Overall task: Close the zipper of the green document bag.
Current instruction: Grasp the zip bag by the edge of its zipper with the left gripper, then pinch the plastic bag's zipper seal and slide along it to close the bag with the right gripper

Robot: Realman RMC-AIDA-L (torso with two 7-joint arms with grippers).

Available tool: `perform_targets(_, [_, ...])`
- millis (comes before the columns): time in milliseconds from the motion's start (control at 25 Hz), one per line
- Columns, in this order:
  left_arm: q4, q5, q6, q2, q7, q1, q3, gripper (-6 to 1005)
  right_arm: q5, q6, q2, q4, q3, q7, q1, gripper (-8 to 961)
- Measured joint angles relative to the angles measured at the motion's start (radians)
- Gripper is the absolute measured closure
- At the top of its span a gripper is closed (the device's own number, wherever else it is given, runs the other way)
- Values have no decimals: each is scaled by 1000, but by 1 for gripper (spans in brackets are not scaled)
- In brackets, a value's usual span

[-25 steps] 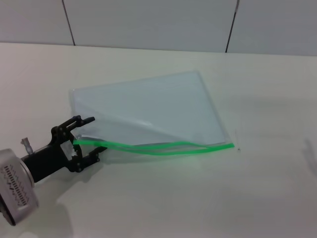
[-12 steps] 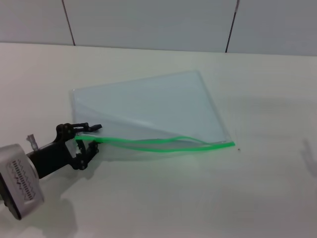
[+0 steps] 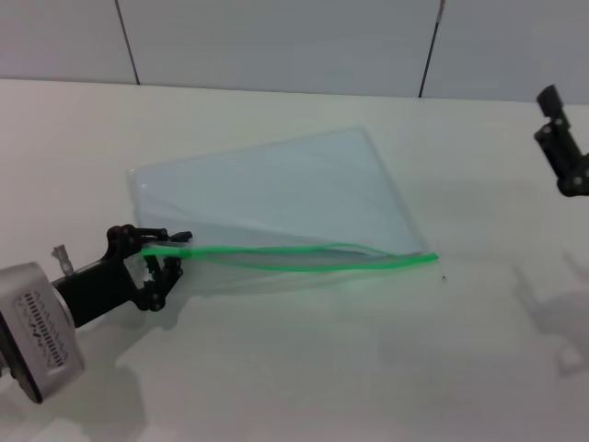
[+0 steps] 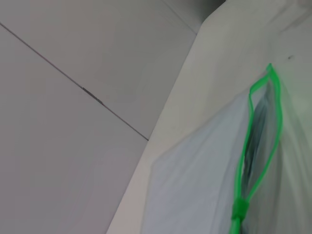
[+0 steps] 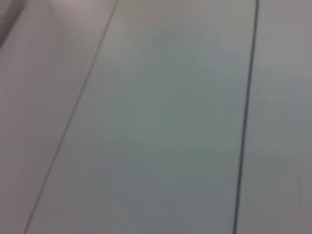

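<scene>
The green document bag lies flat in the middle of the table, translucent pale blue-grey. Its bright green zipper runs along the near edge and gapes open in a long loop. In the left wrist view a small green slider sits at the near end of the strip. My left gripper is at the bag's left corner, shut on that end of the zipper, which is raised a little off the table. My right gripper hangs in the air at the far right edge, away from the bag.
The white table runs out on all sides of the bag. Grey wall panels stand behind the table's far edge. The right wrist view holds only wall panels.
My left gripper's fingers have narrowed onto the zipper's left end, and that end has risen slightly. My right gripper has come into view at the right edge.
</scene>
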Motion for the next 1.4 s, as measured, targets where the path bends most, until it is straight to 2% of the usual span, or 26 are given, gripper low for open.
perform_targets(520, [4, -3, 7, -2, 10, -12, 1, 916, -1, 15, -1, -26, -73, -4, 31, 303])
perform_targets(680, [16, -32, 7, -4, 11, -12, 0, 925, -30, 28, -1, -47, -131, -3, 61, 304])
perform_targets(840, [29, -36, 12, -2, 35, -17, 4, 934, -124, 62, -1, -72, -179, 0, 111, 306])
perform_targets(1080, [62, 24, 30, 1, 89, -32, 9, 943, -361, 210, 2, -67, -199, 0, 227, 308])
perform_targets(1400, [80, 85, 56, 2, 77, -57, 8, 944, -525, 336, 6, -47, -201, -8, 299, 311])
